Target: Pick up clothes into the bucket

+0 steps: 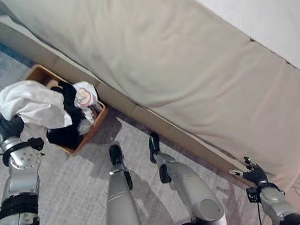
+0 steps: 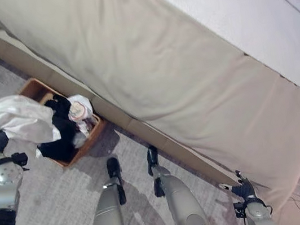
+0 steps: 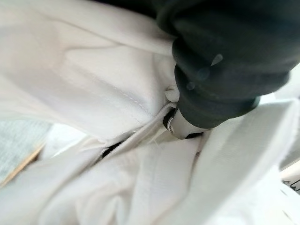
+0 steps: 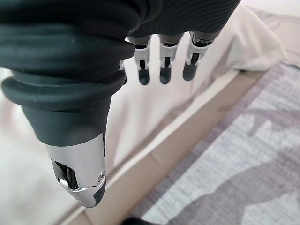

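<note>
The left hand (image 1: 8,127) gripped a white garment (image 1: 32,105), fingers buried in cloth, over the brown basket (image 1: 92,127) of dark clothes (image 1: 69,122) beside the beige sofa (image 1: 191,83). The right hand (image 1: 255,174) hung relaxed, fingers (image 4: 163,75) straight.

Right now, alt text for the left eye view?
The left hand holds a white garment over a brown basket of dark clothes on grey carpet, beside a beige sofa. The right hand hangs open by the sofa's edge.

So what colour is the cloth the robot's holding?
White, in the left hand; clearest in the left eye view.
</note>
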Available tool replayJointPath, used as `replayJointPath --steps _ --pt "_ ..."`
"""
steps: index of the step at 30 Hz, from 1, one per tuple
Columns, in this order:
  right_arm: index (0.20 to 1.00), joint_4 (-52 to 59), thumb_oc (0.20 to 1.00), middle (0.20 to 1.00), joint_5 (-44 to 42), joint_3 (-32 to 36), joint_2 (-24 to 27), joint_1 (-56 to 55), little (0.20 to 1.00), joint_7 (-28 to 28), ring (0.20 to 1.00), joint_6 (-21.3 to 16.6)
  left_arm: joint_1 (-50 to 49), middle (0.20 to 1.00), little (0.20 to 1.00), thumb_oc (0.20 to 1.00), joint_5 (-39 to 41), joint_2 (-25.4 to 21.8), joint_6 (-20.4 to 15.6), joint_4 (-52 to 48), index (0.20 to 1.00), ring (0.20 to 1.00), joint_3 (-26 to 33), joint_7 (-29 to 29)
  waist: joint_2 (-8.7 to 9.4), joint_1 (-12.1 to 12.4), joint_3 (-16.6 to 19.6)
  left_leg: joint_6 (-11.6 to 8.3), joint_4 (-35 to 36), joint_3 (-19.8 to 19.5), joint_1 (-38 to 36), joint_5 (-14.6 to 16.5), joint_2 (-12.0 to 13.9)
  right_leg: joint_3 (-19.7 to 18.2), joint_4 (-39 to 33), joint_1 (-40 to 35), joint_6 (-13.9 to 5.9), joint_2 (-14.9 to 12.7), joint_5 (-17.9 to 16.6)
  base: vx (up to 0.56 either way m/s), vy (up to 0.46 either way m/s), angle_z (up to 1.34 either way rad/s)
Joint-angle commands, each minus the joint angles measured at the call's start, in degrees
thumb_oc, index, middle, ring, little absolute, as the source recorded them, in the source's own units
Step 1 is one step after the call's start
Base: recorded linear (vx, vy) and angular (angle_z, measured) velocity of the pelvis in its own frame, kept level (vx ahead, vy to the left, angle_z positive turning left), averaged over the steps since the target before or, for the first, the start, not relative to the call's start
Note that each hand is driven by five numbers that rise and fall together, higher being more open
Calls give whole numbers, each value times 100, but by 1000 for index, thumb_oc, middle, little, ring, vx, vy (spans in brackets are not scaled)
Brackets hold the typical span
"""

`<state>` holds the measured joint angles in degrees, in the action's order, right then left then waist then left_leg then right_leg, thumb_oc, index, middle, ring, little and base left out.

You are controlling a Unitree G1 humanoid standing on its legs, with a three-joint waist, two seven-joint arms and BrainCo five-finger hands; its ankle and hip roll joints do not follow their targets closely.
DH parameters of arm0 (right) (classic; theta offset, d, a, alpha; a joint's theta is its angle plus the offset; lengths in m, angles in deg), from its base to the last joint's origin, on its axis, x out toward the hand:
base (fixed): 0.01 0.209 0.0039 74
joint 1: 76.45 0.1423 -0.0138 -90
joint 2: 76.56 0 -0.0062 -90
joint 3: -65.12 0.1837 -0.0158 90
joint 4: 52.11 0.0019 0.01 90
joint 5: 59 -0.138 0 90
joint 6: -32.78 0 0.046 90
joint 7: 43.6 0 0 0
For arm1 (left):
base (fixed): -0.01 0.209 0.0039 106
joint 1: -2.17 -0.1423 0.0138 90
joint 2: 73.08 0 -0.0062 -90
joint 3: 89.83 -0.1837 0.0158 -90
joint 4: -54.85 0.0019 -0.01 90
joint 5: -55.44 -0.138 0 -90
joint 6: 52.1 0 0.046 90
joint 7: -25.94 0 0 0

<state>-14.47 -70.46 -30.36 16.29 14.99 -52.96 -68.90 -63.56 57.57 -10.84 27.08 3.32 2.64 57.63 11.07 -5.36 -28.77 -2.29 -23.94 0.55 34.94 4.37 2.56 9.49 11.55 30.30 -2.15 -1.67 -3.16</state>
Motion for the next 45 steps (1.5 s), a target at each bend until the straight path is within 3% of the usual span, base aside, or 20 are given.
replayJointPath --steps 1,8,15,16,26,36,41,45 --pt "1000 204 1000 1000 -342 -277 159 -181 1000 -280 1000 -196 381 200 200 200 377 -405 -281 -19 200 200 -58 356 218 8 -102 191 -832 -188 373 584 -101 -239 626 295 -576 -553 233 -36 36 -2" --pt "1000 401 1000 1000 -525 -348 178 -238 1000 -423 1000 -257 930 200 200 200 668 -636 -279 26 200 200 -352 459 280 -115 -102 209 -1310 -276 1412 660 -150 -164 984 1277 -601 -611 260 -35 30 4" --pt "1000 651 1000 1000 -846 -398 182 -295 1000 -557 1000 -343 1250 200 200 200 1656 -596 -479 -77 200 200 -268 586 275 -166 -102 257 -1860 -417 2425 814 -223 -96 1467 2203 -631 -705 390 11 5 5" --pt "1000 707 1000 1000 -942 -438 201 -299 1000 -576 1000 -378 1411 1000 1000 1000 1913 -597 -527 109 1000 1000 -279 626 283 -201 -102 264 -1941 -445 2586 841 -245 -79 1566 2372 -614 -734 425 18 10 11" --pt "1000 883 1000 1000 -1048 -621 258 -337 1000 -520 1000 -427 1564 1000 1000 1000 2199 -516 -480 432 1000 1000 -425 504 201 -203 -102 284 -1869 -439 2621 811 -264 -62 1559 2491 -580 -786 454 10 11 5" --pt "1000 792 1000 1000 -1008 -595 289 -234 1000 -491 1000 -403 1224 1000 1000 1000 2095 -384 -452 494 1000 1000 -267 335 63 -152 -102 142 -972 -359 1837 425 -224 -40 980 1860 -552 -777 282 -23 -32 2" --pt "1000 669 1000 1000 -958 -454 271 -78 1000 -519 1000 -351 582 1000 1000 1000 2212 49 -564 353 1000 1000 -57 4 -193 -10 -102 74 -349 -332 1049 176 -229 -12 801 1235 -515 -768 295 -24 -77 5" --pt "1000 393 1000 1000 -903 -231 247 142 1000 -564 1000 -274 -62 1000 1000 1000 2329 739 -643 354 1000 1000 -42 -495 -467 107 -102 -3 337 -312 111 -76 -248 18 631 483 -477 -762 363 -8 -69 -1"
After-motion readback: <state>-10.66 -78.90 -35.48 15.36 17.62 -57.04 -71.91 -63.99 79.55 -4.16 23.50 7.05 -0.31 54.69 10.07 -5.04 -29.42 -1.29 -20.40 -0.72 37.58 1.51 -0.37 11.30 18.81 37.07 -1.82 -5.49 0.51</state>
